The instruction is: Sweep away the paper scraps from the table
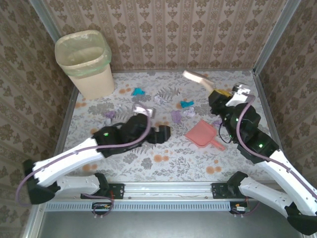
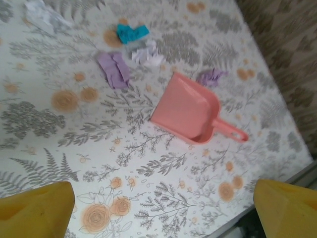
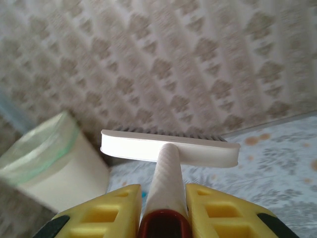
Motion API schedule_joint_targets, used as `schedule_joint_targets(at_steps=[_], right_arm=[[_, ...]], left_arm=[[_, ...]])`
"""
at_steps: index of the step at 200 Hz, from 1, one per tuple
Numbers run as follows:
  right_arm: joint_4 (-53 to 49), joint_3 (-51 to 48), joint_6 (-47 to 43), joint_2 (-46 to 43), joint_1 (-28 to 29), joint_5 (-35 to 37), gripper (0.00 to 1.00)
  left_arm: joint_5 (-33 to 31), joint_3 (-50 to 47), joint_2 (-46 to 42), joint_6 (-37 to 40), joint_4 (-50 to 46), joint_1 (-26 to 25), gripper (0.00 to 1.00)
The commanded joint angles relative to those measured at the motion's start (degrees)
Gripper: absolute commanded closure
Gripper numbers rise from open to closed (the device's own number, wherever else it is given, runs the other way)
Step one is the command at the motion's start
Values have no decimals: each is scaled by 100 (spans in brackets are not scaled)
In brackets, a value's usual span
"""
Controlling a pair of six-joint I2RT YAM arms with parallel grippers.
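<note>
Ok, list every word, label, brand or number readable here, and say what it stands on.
No readable text anywhere. The pink plastic dustpan, the white plastic brush, the cream plastic waste bin and the table with its leaf-and-flower printed cloth bear no words, labels or numbers.

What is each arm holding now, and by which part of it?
The right gripper holds the brush by its handle, jaws shut around it. The left gripper holds nothing, jaws open.

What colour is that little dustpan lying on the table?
Salmon pink, handle included. The dustpan shows best in the left wrist view.
</note>
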Motion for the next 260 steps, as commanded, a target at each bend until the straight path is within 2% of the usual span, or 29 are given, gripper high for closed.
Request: schedule_joint_targets(at_steps=[1, 44, 60, 83, 95, 133, 151, 180, 260], right_arm=[[-306, -138, 397, -270, -252, 507, 100], [-159, -691, -111, -946, -491, 737, 100], [-322, -609, -427, -1108, -567, 1025, 100], [-562, -482, -781, -1232, -745, 1201, 100], [-680, -423, -925, -1243, -832, 1175, 100], [-1044, -202, -1417, -1073, -1183, 675, 100], [-1164, -142, -1574, -1000, -1359, 290, 100], [-1299, -132, -1572, -940, -1507, 127, 100], [-1321, -226, -1640, -1161, -1538, 127, 100]], left_arm=[[-263, 338, 882, -447, 276, -253, 8], [198, 749, 2463, -1455, 1250, -449, 16], [289, 1186, 3071, -1752, 1370, -548, 17], [449, 1926, 3919, -2303, 1303, -674, 24], [499, 2122, 4286, -2707, 1429, -750, 25], [929, 2634, 5272, -3504, 2121, -846, 36], [947, 3059, 5581, -3605, 2044, -913, 37], [1069, 3715, 6133, -3863, 1778, -987, 38], [982, 4010, 6693, -4156, 2089, -935, 35]])
